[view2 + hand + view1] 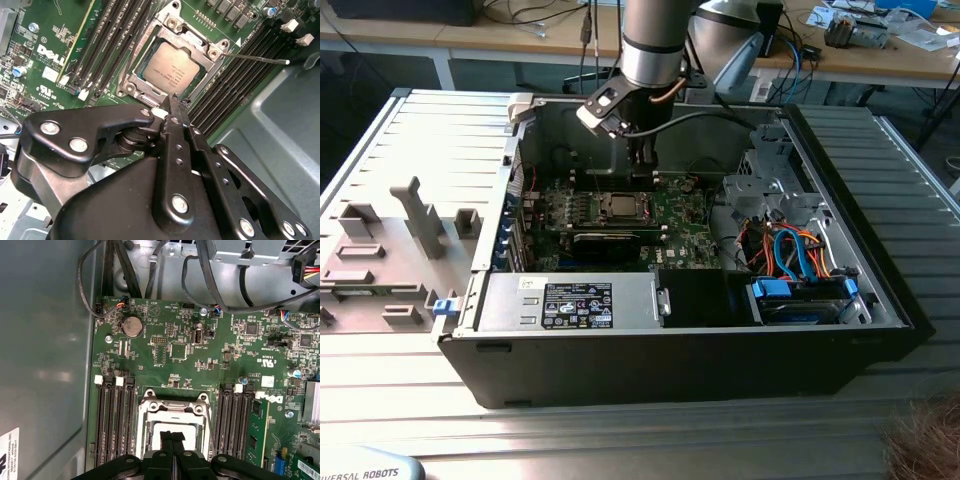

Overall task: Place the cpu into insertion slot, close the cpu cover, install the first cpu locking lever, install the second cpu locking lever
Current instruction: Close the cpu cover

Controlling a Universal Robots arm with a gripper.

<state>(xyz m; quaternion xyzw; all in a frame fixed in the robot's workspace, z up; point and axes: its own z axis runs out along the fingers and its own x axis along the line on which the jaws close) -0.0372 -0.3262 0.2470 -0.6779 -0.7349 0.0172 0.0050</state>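
The cpu [171,69] lies flat in the insertion slot [620,207], silver top up. The cpu cover [150,94] is a silvery frame lying down around the chip. A thin metal locking lever [262,59] sticks out sideways from one socket corner, over the memory slots. My gripper [173,101] is shut with nothing between its black fingertips. It hangs just above the socket's edge. In the first wrist view the gripper [173,436] overlaps the cpu [156,436] and the cover frame [174,407]. In the exterior view the gripper [642,172] stands just behind the socket.
The green motherboard [175,347] lies in an open black computer case [720,350]. Black memory slots [115,425] flank the socket on both sides. Cables [790,250] and a drive cage fill the exterior view's right. A grey case wall [45,355] stands close by.
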